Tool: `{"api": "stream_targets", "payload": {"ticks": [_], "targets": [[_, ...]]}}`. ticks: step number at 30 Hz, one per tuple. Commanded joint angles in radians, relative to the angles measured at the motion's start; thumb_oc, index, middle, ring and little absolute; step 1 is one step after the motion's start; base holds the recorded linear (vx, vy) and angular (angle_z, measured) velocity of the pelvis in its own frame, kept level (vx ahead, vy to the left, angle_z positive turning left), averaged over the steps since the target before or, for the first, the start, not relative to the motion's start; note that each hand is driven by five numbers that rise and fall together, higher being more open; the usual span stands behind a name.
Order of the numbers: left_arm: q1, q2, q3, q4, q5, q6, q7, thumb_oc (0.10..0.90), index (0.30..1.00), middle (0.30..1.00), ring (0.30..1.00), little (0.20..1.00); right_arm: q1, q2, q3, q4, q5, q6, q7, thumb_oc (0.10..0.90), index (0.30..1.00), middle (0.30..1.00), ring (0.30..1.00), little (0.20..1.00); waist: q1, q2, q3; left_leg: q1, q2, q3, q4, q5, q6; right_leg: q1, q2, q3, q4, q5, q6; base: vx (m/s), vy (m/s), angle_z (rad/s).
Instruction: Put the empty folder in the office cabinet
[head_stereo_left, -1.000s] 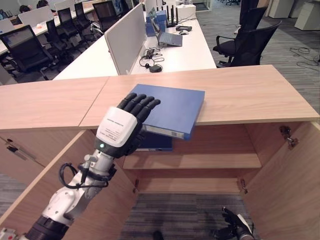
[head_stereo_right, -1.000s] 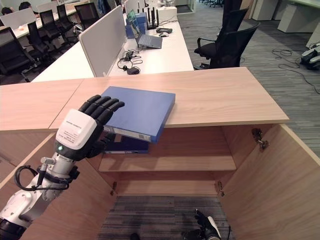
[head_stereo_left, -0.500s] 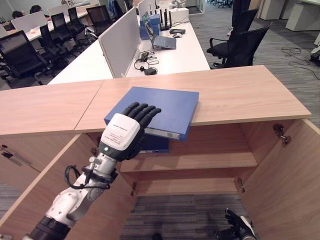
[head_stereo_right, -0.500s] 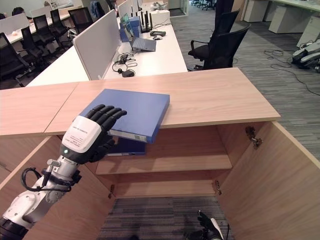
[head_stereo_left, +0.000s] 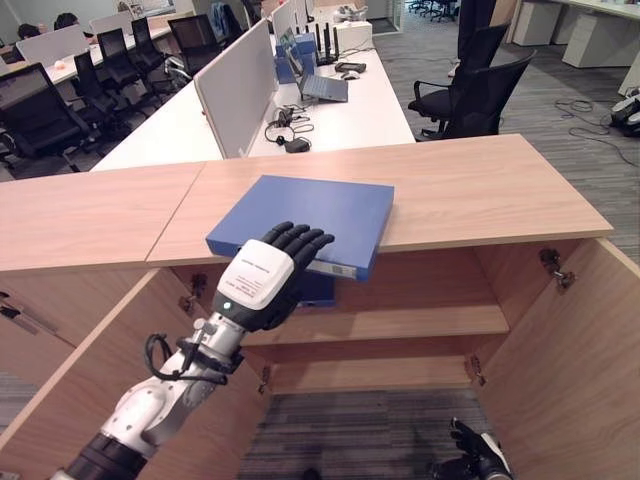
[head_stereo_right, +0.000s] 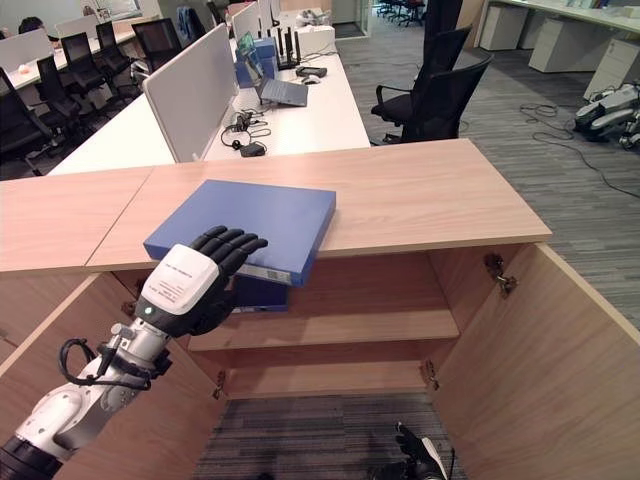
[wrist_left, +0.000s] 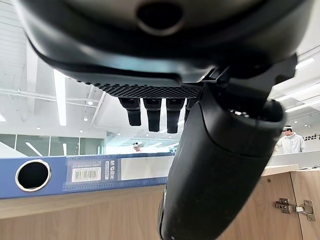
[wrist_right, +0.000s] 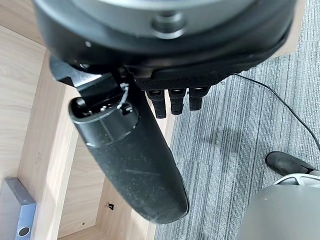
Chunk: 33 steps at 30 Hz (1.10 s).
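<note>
A blue folder (head_stereo_left: 310, 205) lies flat on the wooden cabinet top (head_stereo_left: 480, 190), its labelled spine (wrist_left: 65, 172) jutting over the front edge above the open cabinet. My left hand (head_stereo_left: 258, 280) is open in front of that spine, with its straight fingers (head_stereo_left: 303, 240) reaching over the folder's near edge and the thumb (wrist_left: 215, 170) below. My right hand (head_stereo_left: 478, 455) hangs open low down by the carpet in front of the cabinet.
A second blue folder (head_stereo_left: 318, 288) lies on the cabinet's shelf (head_stereo_left: 400, 322), just under the overhanging one. Both doors stand open: the left door (head_stereo_left: 90, 370) under my left arm, the right door (head_stereo_left: 570, 370) opposite. Desks and office chairs (head_stereo_left: 480, 90) stand behind.
My left hand has drawn back and dropped from the folder's top to its front edge. The camera has shifted a little; the folder has stayed in place.
</note>
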Motion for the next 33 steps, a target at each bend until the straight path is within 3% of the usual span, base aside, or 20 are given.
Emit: {"api": "stream_targets", "payload": {"ticks": [1,20,33], "targets": [[-0.221,-0.029,0.036,0.027,-0.035,0.015,0.040,0.800,0.900,0.900,0.900,0.900,-0.082,-0.011,-0.010,-0.010,-0.011,-0.048,-0.022,0.800,0.900,0.900,0.900,0.900,-0.019,-0.033,0.021,0.194,0.012,-0.014,-0.002,-0.206,-0.081,-0.014,-0.013,0.071,-0.005,-0.099,0.060,-0.01,0.004,-0.05],[-0.336,0.004,0.012,0.095,0.012,0.073,0.063,0.800,0.900,0.900,0.900,0.900,-0.108,-0.010,0.014,0.015,-0.023,-0.038,-0.024,0.800,0.900,0.900,0.900,0.900,-0.022,-0.041,0.022,0.191,0.025,0.023,-0.002,-0.192,-0.083,-0.035,-0.004,0.077,-0.005,-0.080,0.064,-0.02,-0.002,-0.07],[-0.369,-0.027,-0.017,0.145,0.019,0.094,0.079,0.800,0.900,0.900,0.900,0.900,-0.113,-0.008,0.008,0.016,-0.017,-0.042,-0.042,0.800,0.900,0.900,0.900,0.900,-0.033,-0.038,0.020,0.191,0.023,0.024,-0.002,-0.194,-0.083,-0.037,-0.005,0.082,-0.005,-0.078,0.064,0.00,0.000,0.00]]}}
